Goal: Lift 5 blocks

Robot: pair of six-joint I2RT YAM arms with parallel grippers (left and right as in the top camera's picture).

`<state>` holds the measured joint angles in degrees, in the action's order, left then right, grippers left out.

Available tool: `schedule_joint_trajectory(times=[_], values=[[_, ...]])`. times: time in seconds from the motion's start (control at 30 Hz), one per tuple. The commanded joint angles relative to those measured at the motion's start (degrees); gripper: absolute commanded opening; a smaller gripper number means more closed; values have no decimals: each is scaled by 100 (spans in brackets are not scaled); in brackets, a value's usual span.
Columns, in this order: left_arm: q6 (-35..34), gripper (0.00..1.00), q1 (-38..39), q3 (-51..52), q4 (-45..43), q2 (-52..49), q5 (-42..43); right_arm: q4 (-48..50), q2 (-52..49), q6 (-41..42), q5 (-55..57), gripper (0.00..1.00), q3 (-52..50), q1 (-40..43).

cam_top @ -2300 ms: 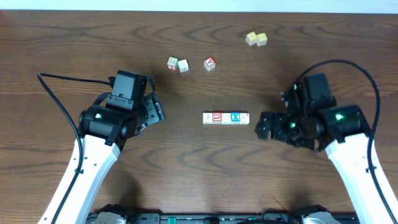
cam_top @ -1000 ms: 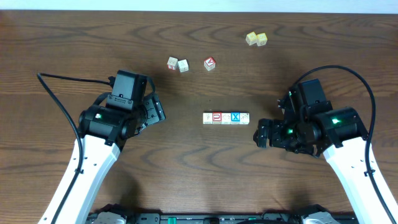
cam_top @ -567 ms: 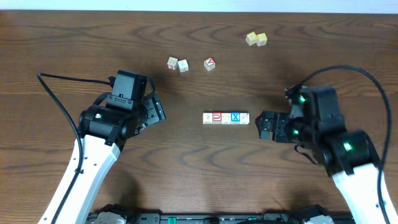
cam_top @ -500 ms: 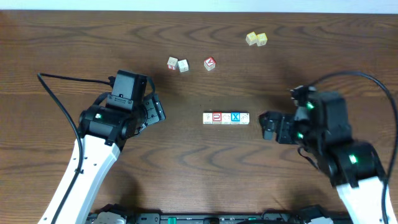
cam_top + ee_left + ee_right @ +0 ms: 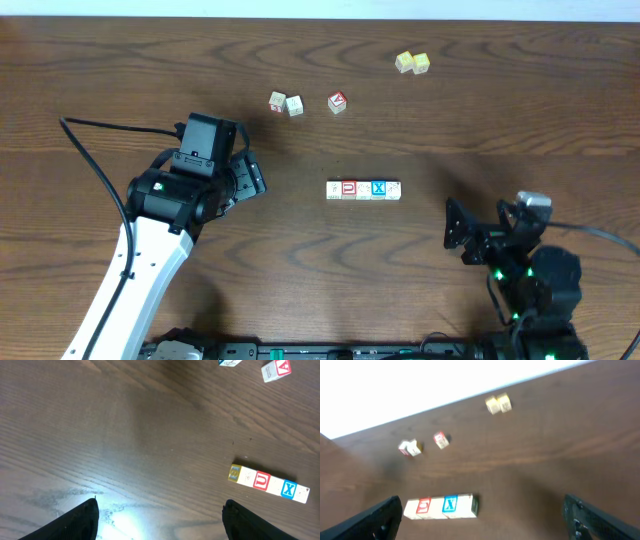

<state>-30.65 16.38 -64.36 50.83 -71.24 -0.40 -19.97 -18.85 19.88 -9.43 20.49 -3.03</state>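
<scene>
Dark wood table carries the blocks as one touching row at centre. My left gripper and right gripper both stand released, holding nothing, clear of it. To lift all five, I should press both row ends squarely. My blurred right view leaves alignment uncertain.

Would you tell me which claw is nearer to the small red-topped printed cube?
Left. The left claw sits left of the small red-topped printed cube, nearer the robot; the right claw lies farther off to its right.
</scene>
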Motion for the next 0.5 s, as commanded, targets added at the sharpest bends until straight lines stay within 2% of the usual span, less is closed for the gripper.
schedule_joint_trajectory(times=[0.0, 0.47], values=[[-4, 79, -24, -13, 15, 4, -72, 332, 557, -240, -42, 99, -444, 101], [-4, 79, -24, -13, 15, 4, -72, 765, 1858, -284, 37, 99, -1207, 363]])
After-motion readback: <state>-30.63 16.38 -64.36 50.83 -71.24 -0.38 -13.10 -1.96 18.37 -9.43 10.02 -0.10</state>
